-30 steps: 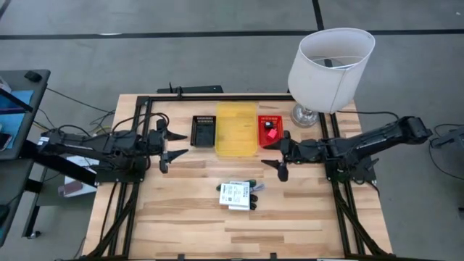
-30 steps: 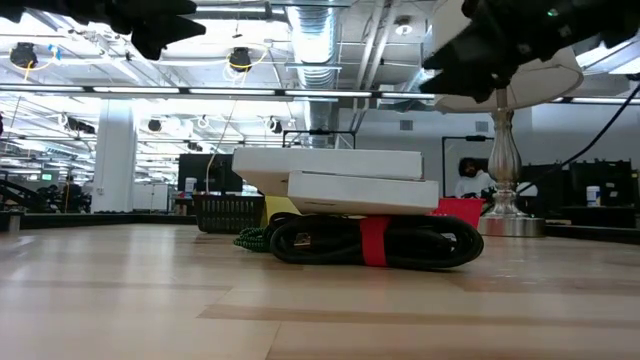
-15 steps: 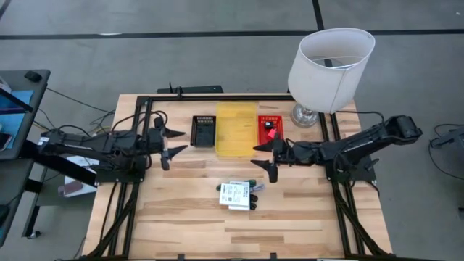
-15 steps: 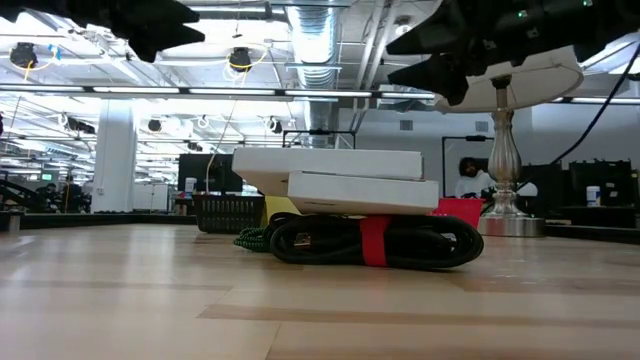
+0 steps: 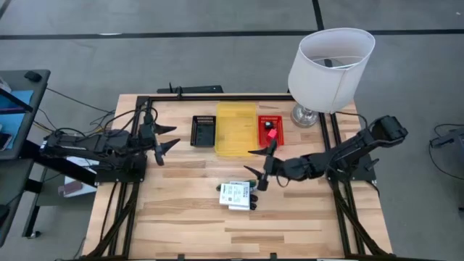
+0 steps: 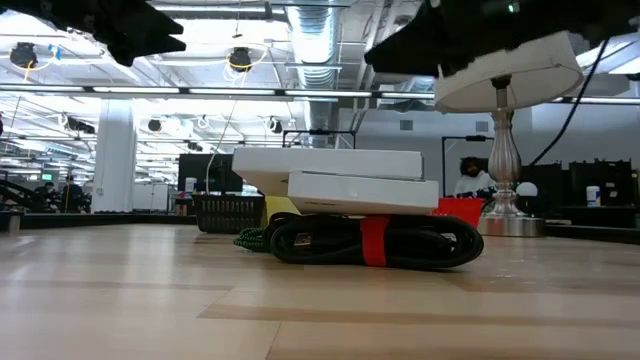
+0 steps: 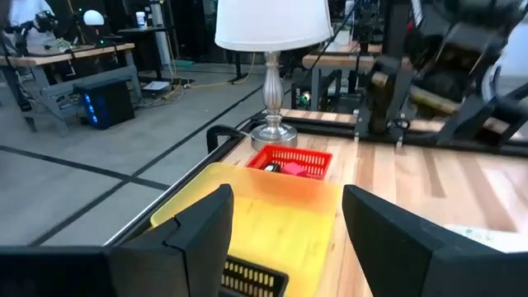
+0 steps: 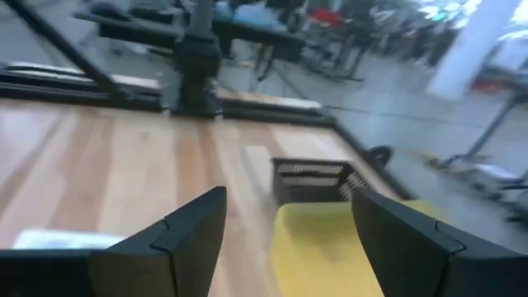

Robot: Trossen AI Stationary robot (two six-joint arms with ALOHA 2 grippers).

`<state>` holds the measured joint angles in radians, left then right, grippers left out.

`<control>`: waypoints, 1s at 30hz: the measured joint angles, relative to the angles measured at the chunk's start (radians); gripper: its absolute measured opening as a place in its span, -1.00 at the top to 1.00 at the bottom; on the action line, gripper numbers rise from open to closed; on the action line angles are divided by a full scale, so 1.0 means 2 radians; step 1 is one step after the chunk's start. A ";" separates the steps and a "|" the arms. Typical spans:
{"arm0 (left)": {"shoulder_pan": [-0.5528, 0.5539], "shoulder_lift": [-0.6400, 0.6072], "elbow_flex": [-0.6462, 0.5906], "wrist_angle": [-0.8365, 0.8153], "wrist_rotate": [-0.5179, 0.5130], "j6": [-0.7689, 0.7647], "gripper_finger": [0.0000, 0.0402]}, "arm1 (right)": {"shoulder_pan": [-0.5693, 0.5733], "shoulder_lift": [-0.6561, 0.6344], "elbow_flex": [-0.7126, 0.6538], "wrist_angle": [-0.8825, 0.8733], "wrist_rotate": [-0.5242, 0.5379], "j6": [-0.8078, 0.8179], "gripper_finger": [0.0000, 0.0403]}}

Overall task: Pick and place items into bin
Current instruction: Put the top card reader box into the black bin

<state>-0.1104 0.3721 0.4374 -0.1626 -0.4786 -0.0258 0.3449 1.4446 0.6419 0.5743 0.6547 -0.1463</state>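
Right gripper (image 5: 255,165): fingers spread, holding nothing, raised above the table (image 5: 188,225). It hangs just beyond the pile of items and in front of the yellow bin (image 5: 236,130). Left gripper (image 5: 161,138): likewise open and empty, raised near the table's left side, beside the black basket (image 5: 204,130), well apart from the pile.

Surroundings: three containers stand in a row at the far side, black basket, yellow bin, red basket (image 5: 270,129); the red basket holds a small red piece (image 7: 290,167). A lamp (image 5: 330,65) with a white shade stands at the far right corner, just to the right of the red basket. A black frame (image 5: 217,97) runs along the table's edges. Nothing lies between the right gripper and the pile.

Items: two white flat packs (image 5: 235,195), labelled on top, are stacked slightly offset, and rest partly on a coiled black cable (image 6: 375,243) bound with a red strap (image 6: 372,241). A green cord (image 6: 251,238) shows behind the coil in the low view. The pile sits near the table's middle, toward the front.

Orientation: the packs lie flat. Their long axis cannot be told for certain from above.
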 joint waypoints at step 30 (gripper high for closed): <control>0.000 0.009 0.005 0.023 0.001 0.027 -0.10 | 0.138 0.072 0.146 -0.258 0.260 0.096 -0.28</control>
<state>-0.1104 0.3911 0.4465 -0.1164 -0.4769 0.0278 0.6203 1.5894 0.9333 0.0587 1.1756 0.0457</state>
